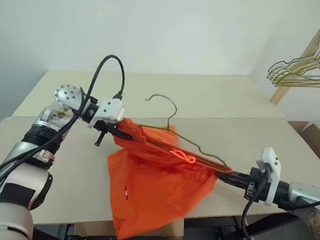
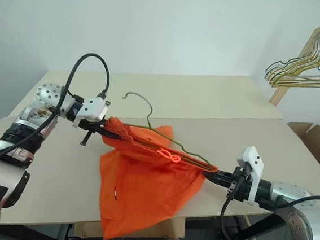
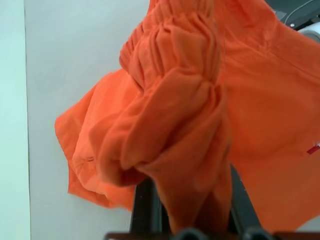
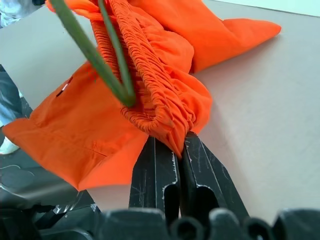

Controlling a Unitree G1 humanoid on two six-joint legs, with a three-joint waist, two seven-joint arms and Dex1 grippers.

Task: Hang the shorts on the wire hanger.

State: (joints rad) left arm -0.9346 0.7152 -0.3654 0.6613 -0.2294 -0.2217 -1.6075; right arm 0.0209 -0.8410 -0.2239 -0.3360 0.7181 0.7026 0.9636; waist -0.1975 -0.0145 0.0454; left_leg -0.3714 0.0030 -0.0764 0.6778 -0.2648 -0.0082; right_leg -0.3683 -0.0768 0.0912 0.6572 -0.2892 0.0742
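The shorts [image 1: 154, 182] hang stretched above the table [image 1: 249, 140], the wire hanger [image 1: 194, 149] lying along their waistband. We pinch one waistband end in our left gripper [image 1: 124, 131], the other in our right gripper [image 1: 223, 174]; spare hangers [image 1: 306, 72] beyond.

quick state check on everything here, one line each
shorts: stretched by the waistband between both hands, legs draping over the table's front edge
wire hanger: threaded into the waistband, hook sticking up
left hand: shut on shorts
right hand: shut on shorts
bunch of hangers: hanging on the wooden rack
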